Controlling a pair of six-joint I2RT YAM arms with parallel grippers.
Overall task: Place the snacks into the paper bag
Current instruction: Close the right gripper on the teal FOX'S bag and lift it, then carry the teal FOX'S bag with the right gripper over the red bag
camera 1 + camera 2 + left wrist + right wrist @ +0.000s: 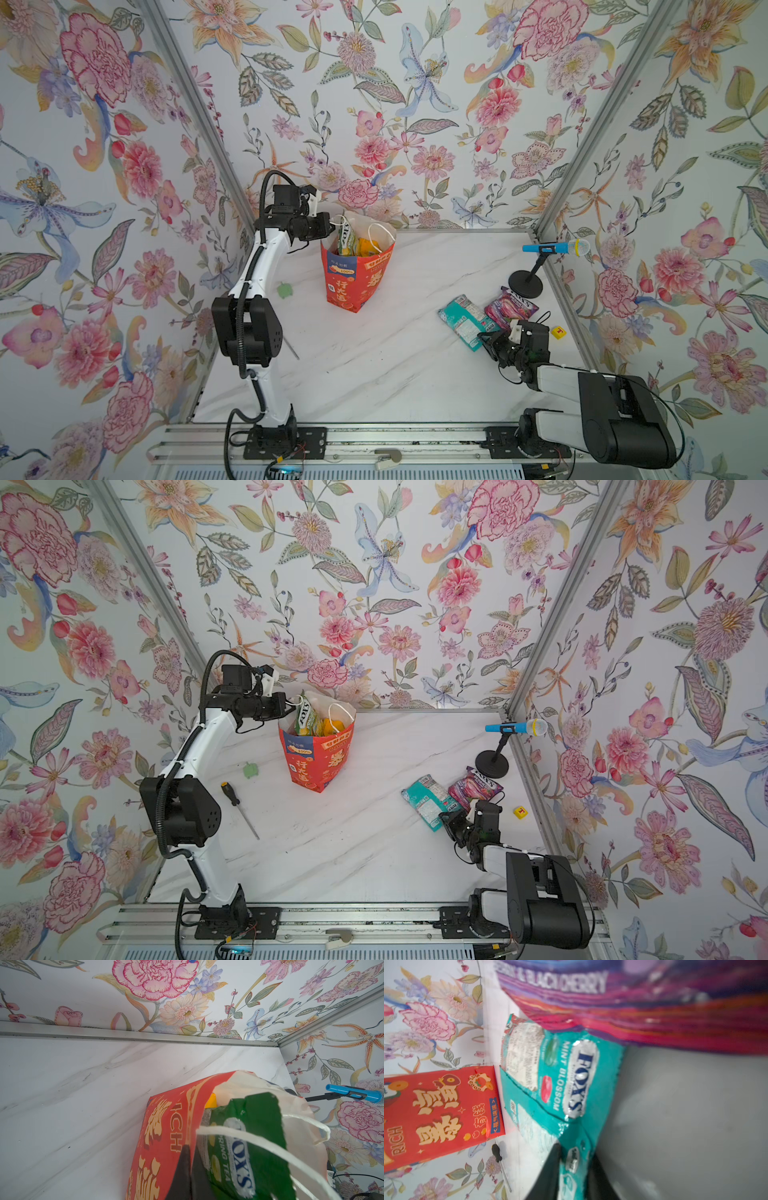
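We read both top views as a clock face, with 12 at the back wall and 6 at the rail that carries the arms. The red-orange paper bag [360,286], with yellow characters and white cord handles, stands upright on the white marbled surface [374,374] at about 11 o'clock from its middle. The left pincer [331,227] reaches in from the bag's 9 o'clock and is clamped on the top rim. In the left wrist view one black finger [185,1159] lies on the red outer face and the other sits inside the mouth. Inside the bag a glossy green packet [345,241] marked SPRING TEA stands on end. A yellow-orange packet [368,248] sits just beside it at 3 o'clock.

At 3 o'clock of the surface lies a flat glossy teal packet [463,318] marked MINT BLOSSOM. The right pincer [487,338] is closed on its 5 o'clock corner, and the right wrist view shows the teal film pinched between two dark fingers [553,1159]. We cannot tell whether that corner is off the surface. A glossy purple packet [512,307] lies just beside the teal one at its 2 o'clock.

A small yellow cube [559,332] sits at the right pincer's 3 o'clock. A blue toy microphone [552,248] on a black round stand is at the purple packet's 1 o'clock. A small green blob [285,289] lies at the bag's 8 o'clock, with a black-handled screwdriver [232,796] at the blob's 7 o'clock.
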